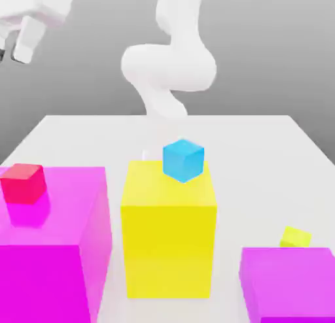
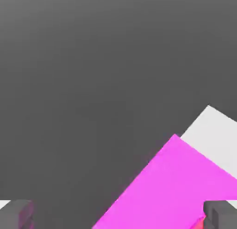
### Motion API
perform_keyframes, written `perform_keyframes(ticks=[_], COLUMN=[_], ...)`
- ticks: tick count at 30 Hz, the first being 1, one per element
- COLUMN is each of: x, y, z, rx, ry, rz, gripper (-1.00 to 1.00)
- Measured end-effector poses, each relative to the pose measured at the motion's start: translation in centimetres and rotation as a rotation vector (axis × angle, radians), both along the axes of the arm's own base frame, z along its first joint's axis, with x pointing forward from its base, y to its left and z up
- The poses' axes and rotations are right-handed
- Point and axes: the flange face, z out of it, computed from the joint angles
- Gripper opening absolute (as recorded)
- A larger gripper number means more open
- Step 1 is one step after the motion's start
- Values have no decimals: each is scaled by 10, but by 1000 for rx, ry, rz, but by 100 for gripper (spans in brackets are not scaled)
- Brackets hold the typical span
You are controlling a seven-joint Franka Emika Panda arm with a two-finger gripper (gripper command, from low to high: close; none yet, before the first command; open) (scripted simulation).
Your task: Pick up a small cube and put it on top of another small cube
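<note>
At the near edge of the exterior view's left stands a big magenta block (image 1: 59,269), with a small red cube (image 1: 23,182) resting on its top toward the left side. At the near right sits a lower magenta block (image 1: 288,282), and a small yellow cube (image 1: 296,237) peeks up just behind it. Between the two, a little farther back, a tall yellow block (image 1: 169,250) carries a light-blue cube (image 1: 183,159) at its far top edge. Beyond them the white table (image 1: 262,138) runs back to the arm (image 1: 173,60) at the far side.

The gripper (image 1: 13,52) hangs high at the exterior view's far left, well above everything, its fingers (image 2: 16,216) spread wide with nothing between them. The hand view looks down on the magenta block's top, with a sliver of red beside one finger.

Where the teal-green cube lies I cannot tell. Judging by the layout, whatever the claw goes for sits well below it and probably toward the exterior view's right, so the coming move calls for a long descent and likely a sideways reach. The red cube is the nearest small thing and the easiest to grab by mistake.
</note>
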Motion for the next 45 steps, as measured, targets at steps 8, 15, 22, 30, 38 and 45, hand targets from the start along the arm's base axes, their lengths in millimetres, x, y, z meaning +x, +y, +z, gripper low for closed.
perform_keyframes(ticks=[8, 15, 22, 30, 38, 45], x=[-58, -154, -193, -194, -193, -79], y=[-103, -155, -137, -135, -136, -157], z=[-128, -240, -334, -363, -307, -175], rx=[193, 382, 488, 487, 487, 395], ry=[58, 82, 102, 101, 98, -116], rz=[-526, -1041, -1305, -1308, -1307, -1100], gripper=[0, 0, 0, -100, -100, -100])
